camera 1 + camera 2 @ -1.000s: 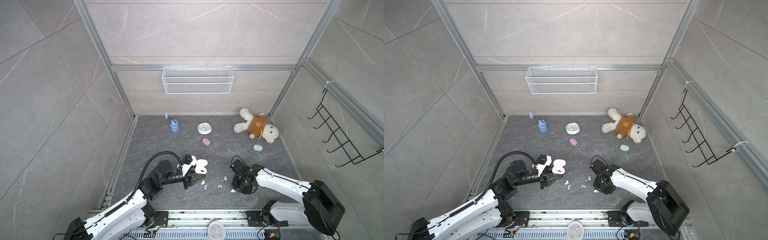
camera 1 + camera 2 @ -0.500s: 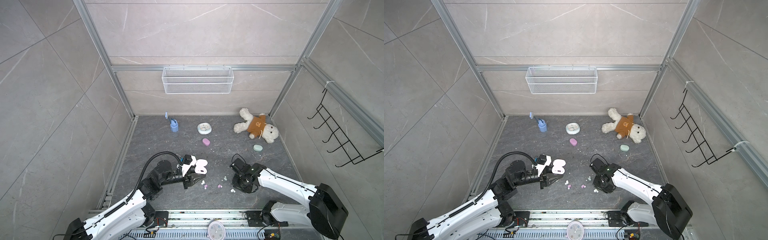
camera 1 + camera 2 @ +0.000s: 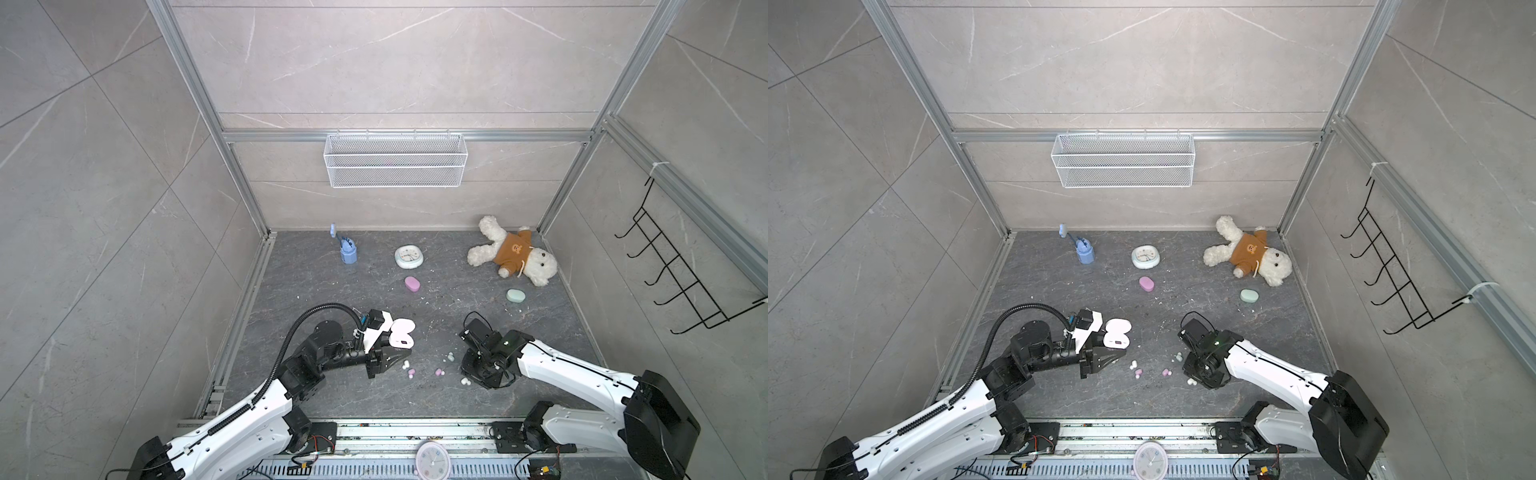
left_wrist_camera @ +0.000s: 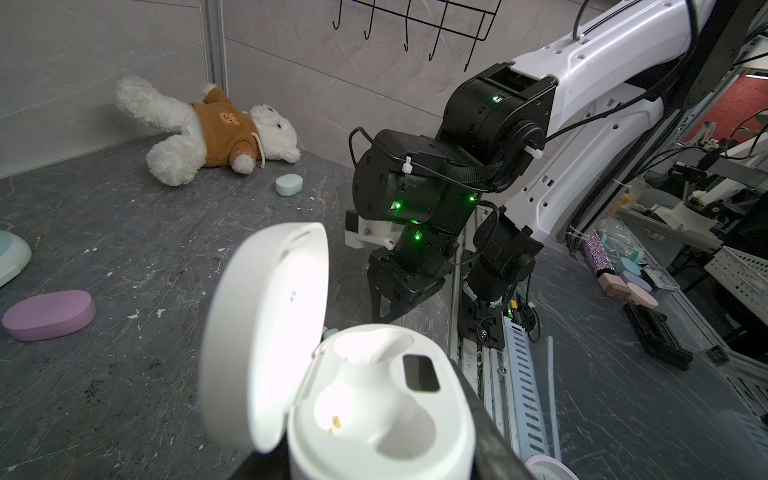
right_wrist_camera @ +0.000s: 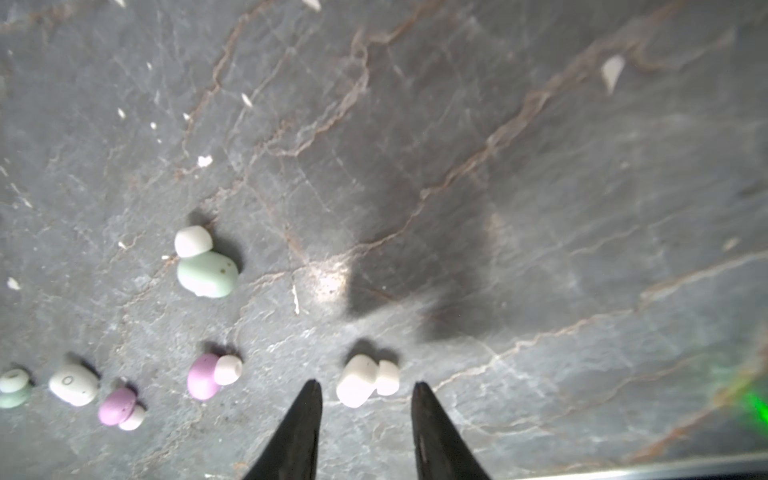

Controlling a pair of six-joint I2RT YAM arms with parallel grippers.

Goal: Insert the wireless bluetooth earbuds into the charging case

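The white charging case (image 4: pixel 374 395) has its lid flipped open and both sockets empty. My left gripper (image 3: pixel 392 350) is shut on its body and holds it just above the floor (image 3: pixel 1117 338). Several earbuds lie loose on the dark floor between the arms: a white one (image 5: pixel 361 384) (image 3: pixel 465 380), two pink (image 5: pixel 203 376) (image 5: pixel 116 409), a mint one (image 5: pixel 208 270) and another white one (image 5: pixel 74 384). My right gripper (image 5: pixel 365 388) points down at the floor. It is open, with a fingertip on each side of the nearest white earbud and touching nothing.
A closed pink case (image 3: pixel 412 283) and a closed mint case (image 3: pixel 515 295) lie farther back. A small clock (image 3: pixel 409 256), a blue toy (image 3: pixel 348 249) and a teddy bear (image 3: pixel 511 251) sit near the back wall. White crumbs dot the floor.
My right gripper's jaws have spread wider over the white earbud. The left arm and the open case have stayed where they were.
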